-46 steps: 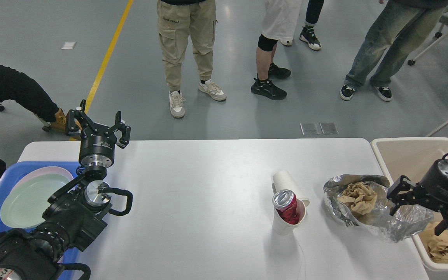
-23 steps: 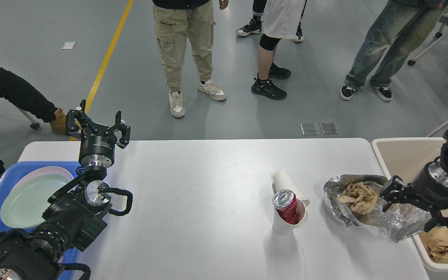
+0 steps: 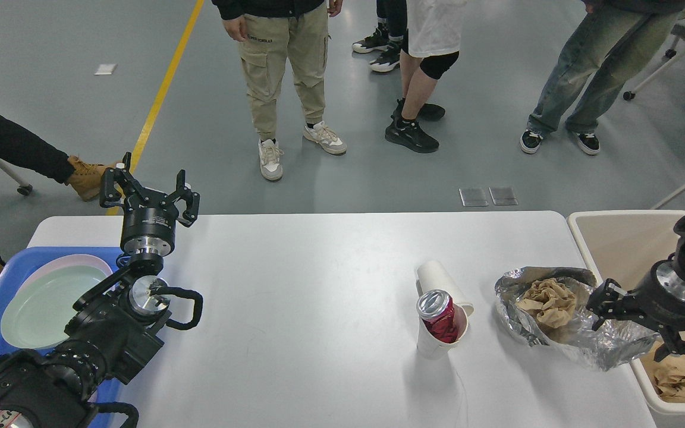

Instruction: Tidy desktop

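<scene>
Head view: the white bench [image 3: 319,285] fills my frame, carrying a can [image 3: 439,315] in a cup [image 3: 437,343] and crumpled foil [image 3: 574,330]. My left tool [image 3: 149,191] hangs with fingers spread at the bench's far left; my right tool [image 3: 646,324], fingers apart, straddles the foil's edge beside the bin [image 3: 622,238].

Grey glossy floor [image 3: 51,35] with a yellow line [image 3: 161,95]; bystanders' legs [image 3: 286,83] beyond the table's far edge.
</scene>
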{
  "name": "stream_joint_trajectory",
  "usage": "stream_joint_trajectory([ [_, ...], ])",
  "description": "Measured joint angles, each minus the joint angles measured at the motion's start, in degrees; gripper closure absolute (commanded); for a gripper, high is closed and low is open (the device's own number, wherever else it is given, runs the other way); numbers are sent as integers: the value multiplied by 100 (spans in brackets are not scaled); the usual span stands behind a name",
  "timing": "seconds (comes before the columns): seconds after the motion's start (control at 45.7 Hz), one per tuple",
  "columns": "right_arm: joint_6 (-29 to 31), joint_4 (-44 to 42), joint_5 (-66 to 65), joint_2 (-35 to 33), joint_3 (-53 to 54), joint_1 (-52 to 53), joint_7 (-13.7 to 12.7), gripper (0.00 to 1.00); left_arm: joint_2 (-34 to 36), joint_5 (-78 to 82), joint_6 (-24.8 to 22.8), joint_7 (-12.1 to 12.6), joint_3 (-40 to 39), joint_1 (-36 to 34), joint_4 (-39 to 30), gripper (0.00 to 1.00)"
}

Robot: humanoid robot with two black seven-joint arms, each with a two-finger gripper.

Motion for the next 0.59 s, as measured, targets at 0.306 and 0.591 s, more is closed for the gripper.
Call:
stream_joint_trajectory([
  [0.306, -67, 7, 5, 41, 21, -71, -17, 100, 0, 0, 0, 0, 0, 0, 0, 4],
  [0.591, -57, 7, -1, 28, 16, -60, -17, 100, -1, 0, 1, 0, 0, 0, 0, 4],
])
